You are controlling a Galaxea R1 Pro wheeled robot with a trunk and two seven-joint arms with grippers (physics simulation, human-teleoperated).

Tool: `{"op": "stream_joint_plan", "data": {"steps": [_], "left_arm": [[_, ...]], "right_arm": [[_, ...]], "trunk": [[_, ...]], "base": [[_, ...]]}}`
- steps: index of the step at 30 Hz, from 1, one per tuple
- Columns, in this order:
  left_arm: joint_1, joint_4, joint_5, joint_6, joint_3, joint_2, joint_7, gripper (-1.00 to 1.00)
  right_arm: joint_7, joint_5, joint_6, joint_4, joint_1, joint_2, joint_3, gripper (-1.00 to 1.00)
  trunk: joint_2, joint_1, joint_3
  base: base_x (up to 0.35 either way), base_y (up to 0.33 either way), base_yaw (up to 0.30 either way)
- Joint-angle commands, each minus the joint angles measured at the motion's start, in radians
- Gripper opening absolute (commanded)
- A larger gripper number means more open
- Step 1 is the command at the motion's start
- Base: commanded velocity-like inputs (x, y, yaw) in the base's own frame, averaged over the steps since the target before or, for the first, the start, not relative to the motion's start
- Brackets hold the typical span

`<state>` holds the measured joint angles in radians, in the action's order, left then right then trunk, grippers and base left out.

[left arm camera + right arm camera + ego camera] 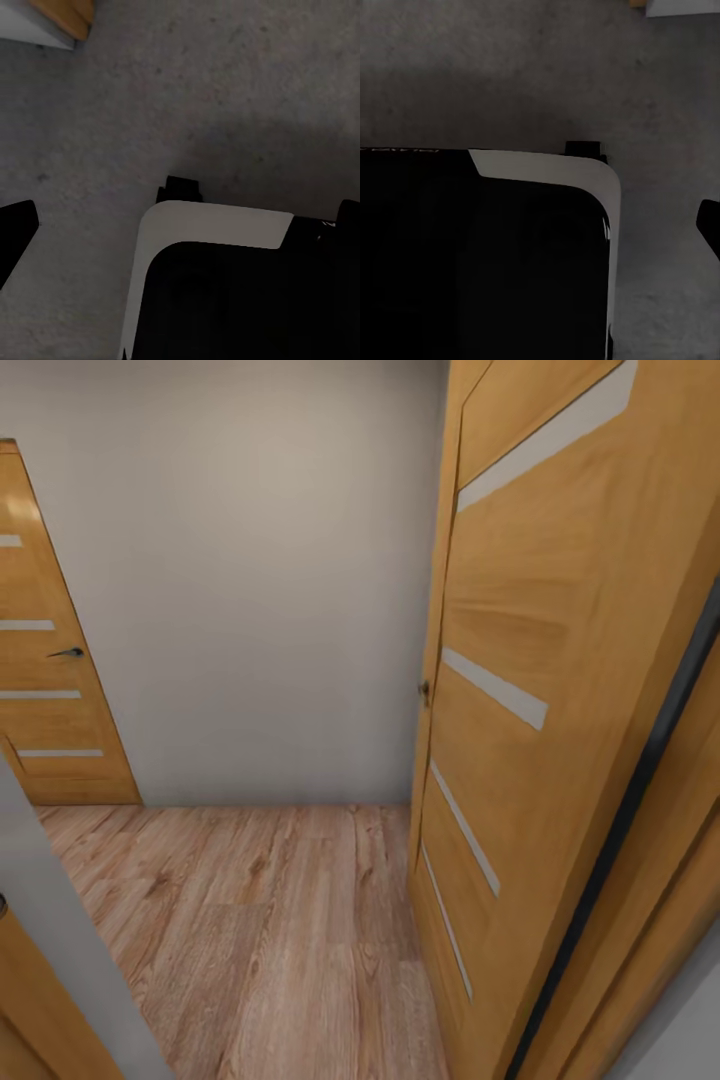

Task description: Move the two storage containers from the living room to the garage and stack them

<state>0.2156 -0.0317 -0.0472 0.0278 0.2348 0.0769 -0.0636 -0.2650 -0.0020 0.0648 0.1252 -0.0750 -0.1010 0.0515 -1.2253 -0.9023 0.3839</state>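
Ahead — two wooden doors [560, 690], one grey wall [250, 580], plank flooring [260, 930].

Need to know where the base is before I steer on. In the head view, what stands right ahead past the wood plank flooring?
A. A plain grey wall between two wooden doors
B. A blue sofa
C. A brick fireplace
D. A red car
A: the plain grey wall rises straight ahead of the wood plank flooring, with one wooden door at the left and an open door at the right.
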Motion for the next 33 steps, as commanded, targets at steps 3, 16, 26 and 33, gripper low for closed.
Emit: {"op": "stream_joint_plan", "data": {"steps": [3,16,26,33], "left_arm": [[0.001,0.001,-0.005,0.003,0.008,0.000,-0.004,1.00],[0.001,0.001,-0.005,0.003,0.008,0.001,-0.004,1.00],[0.001,0.001,-0.005,0.003,0.007,0.001,-0.004,1.00],[0.001,0.001,-0.005,0.003,0.008,0.001,-0.004,1.00]], "right_arm": [[-0.005,-0.001,0.003,-0.001,0.000,0.000,0.005,1.00],[-0.005,-0.001,0.003,-0.001,0.000,0.000,0.005,1.00],[-0.005,0.000,0.003,-0.001,-0.001,0.000,0.005,1.00],[-0.005,0.000,0.003,-0.001,-0.001,0.000,0.005,1.00]], "trunk": [[-0.001,0.000,0.001],[-0.001,0.000,0.001],[-0.001,0.000,0.001],[-0.001,0.000,0.001]], "base": [[0.000,0.105,0.000],[0.000,0.102,0.000],[0.000,0.098,0.000],[0.000,0.038,0.000]]}}
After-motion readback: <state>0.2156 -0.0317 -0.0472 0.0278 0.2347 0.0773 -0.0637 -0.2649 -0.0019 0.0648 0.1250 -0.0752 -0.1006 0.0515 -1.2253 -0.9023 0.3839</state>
